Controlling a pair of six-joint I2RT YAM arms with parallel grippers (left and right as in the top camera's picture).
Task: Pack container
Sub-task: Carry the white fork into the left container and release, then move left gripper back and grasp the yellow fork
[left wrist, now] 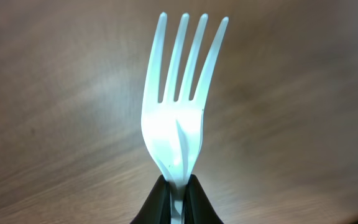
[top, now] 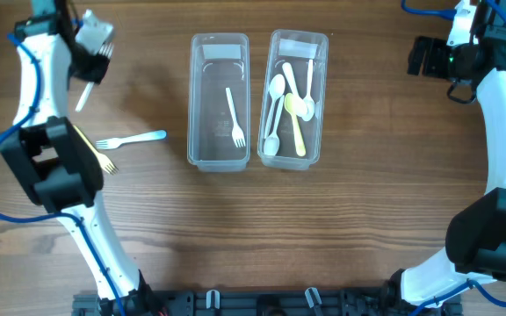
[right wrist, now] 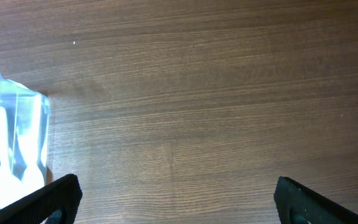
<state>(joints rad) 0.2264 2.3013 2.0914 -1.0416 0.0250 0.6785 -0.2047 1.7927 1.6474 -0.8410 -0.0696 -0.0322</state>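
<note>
A white fork (left wrist: 176, 118) is being pinched at its neck by the left gripper (left wrist: 178, 194), whose dark fingers are being pressed together on it. The tines are being pointed away from the wrist camera. From overhead, this fork is being held over the left side of the table (top: 367, 219), well apart from the two clear containers at the centre. The right gripper (right wrist: 179, 202) is being held spread wide with nothing between its fingers. It is being kept over bare wood well to the right of the right container (top: 320, 53). Four forks are being shown in all: the held one, one lying alone in the left container (top: 197, 88), and two lying on the table near the left arm, a pale blue fork (top: 134, 139) and a yellow fork (top: 105, 161) partly hidden under that arm. At least four spoons (top: 290, 110) are being kept in the right container, their overlap keeping the exact count from being told.
</note>
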